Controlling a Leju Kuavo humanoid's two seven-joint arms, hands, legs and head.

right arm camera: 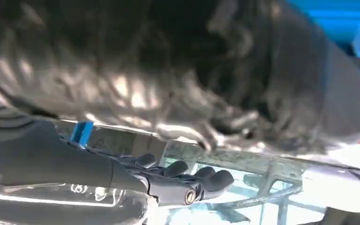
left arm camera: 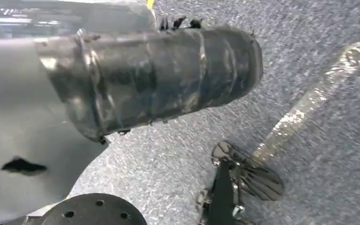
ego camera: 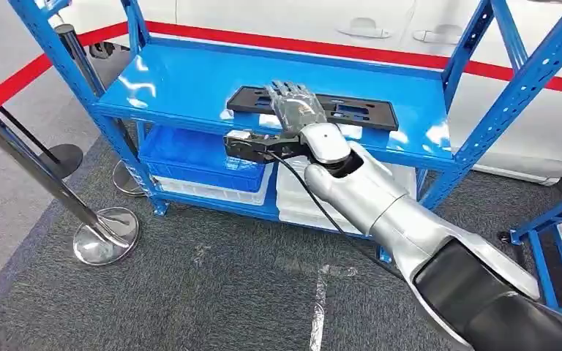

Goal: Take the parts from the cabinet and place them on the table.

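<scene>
Where the silver right arm [ego camera: 402, 219] rises from the near right corner of the head view, it reaches forward over dark grey carpet [ego camera: 212, 285] toward a blue metal cabinet [ego camera: 190, 80] of open shelves. A black cable [ego camera: 322, 208] trails along the arm to the wrist. At its end, the right robot hand [ego camera: 293, 106] hovers palm down above a flat black part [ego camera: 351, 111] — a long rectangular plate with cut-outs — that rests on the cabinet's top shelf, toward its right half. Fingers [ego camera: 287, 91] point away from the robot and are stretched over the plate; they do not grip it. On the lower level of the cabinet sit a blue bin [ego camera: 190, 157] at left and a pale bin [ego camera: 300, 197] to its right. Left of the cabinet stand chrome barrier posts [ego camera: 36, 168] on round bases. Beyond the shelves a red stripe [ego camera: 322, 47] runs across a white surface. From the left wrist view, the left robot hand shows as a grey ribbed cover over speckled carpet — its fingers are hidden, so its state cannot be told.
</scene>
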